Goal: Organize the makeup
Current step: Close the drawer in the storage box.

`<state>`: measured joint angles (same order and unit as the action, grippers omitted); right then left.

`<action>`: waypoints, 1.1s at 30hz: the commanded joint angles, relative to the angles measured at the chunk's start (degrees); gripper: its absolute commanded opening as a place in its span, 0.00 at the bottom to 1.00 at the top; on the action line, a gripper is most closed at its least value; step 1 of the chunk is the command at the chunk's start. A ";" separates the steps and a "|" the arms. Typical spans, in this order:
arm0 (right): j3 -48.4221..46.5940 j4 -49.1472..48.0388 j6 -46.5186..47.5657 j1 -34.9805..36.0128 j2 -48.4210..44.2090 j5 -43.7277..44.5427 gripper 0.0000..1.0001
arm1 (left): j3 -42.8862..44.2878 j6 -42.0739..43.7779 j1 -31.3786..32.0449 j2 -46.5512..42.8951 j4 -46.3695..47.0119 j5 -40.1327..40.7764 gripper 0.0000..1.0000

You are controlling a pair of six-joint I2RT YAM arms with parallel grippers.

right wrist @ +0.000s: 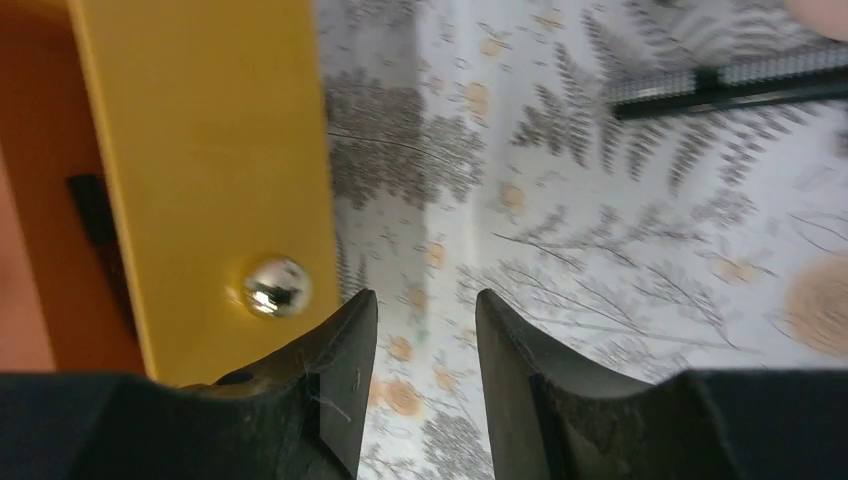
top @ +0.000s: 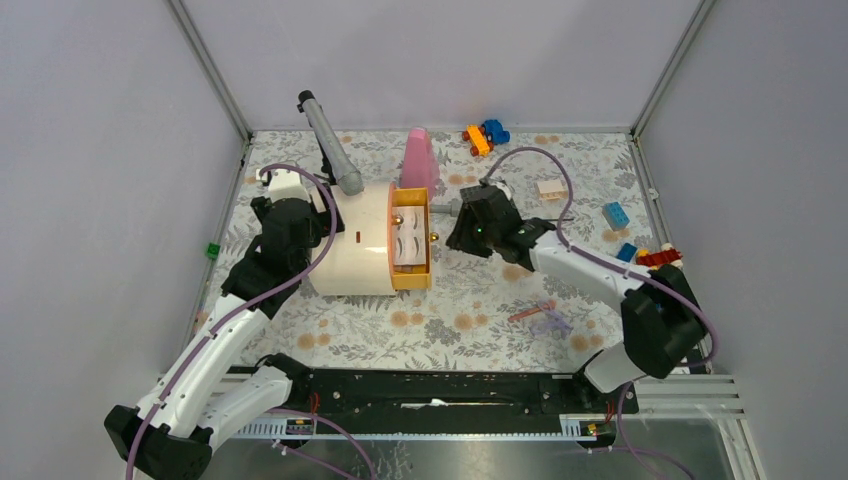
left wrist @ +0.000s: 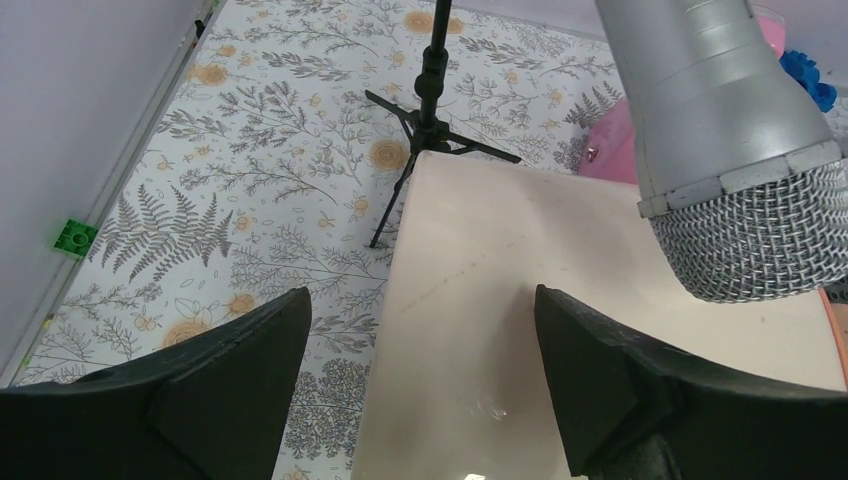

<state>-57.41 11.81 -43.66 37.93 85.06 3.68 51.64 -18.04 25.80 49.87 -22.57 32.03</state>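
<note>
Well, your room is a walled floral cloth (top: 450, 330), flat, with toy bricks (top: 616, 214) scattered right. On it stands the cream box (top: 350, 250) — your left gripper (left wrist: 420, 310) spread empty above. Its yellow drawer (top: 411, 275) holds lashes (top: 408, 248); your right gripper (right wrist: 425, 305), parted on nothing, sits beside the knob (right wrist: 276, 286). The thin brush (top: 527, 314) lies front-right: likely light, stiff, slippery — pinch mid-shaft.

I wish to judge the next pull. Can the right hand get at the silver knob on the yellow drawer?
Probably yes. The right hand hovers just beside the silver knob on the yellow drawer, fingers apart and empty, with nothing between hand and knob.
</note>
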 commanded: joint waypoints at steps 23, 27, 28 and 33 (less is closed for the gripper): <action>-11.57 -19.30 -5.93 7.77 14.67 -12.45 0.49 | 1.46 0.64 -0.36 1.47 -0.37 -3.98 0.75; -7.74 -19.33 -6.00 7.75 11.00 -6.96 0.50 | 1.45 0.64 -0.31 1.32 -0.37 -3.71 0.76; -7.30 -17.41 -6.11 7.77 9.44 -3.68 0.50 | 1.45 0.64 -0.31 1.29 -0.37 -3.73 0.76; -1.21 -17.64 -7.13 7.77 1.27 6.99 0.53 | 1.46 0.64 -0.32 1.21 -0.37 -3.67 0.76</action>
<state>-62.35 -1.93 -49.50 45.32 95.31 2.09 51.75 -18.02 25.80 50.74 -21.32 29.45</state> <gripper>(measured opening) 0.508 0.758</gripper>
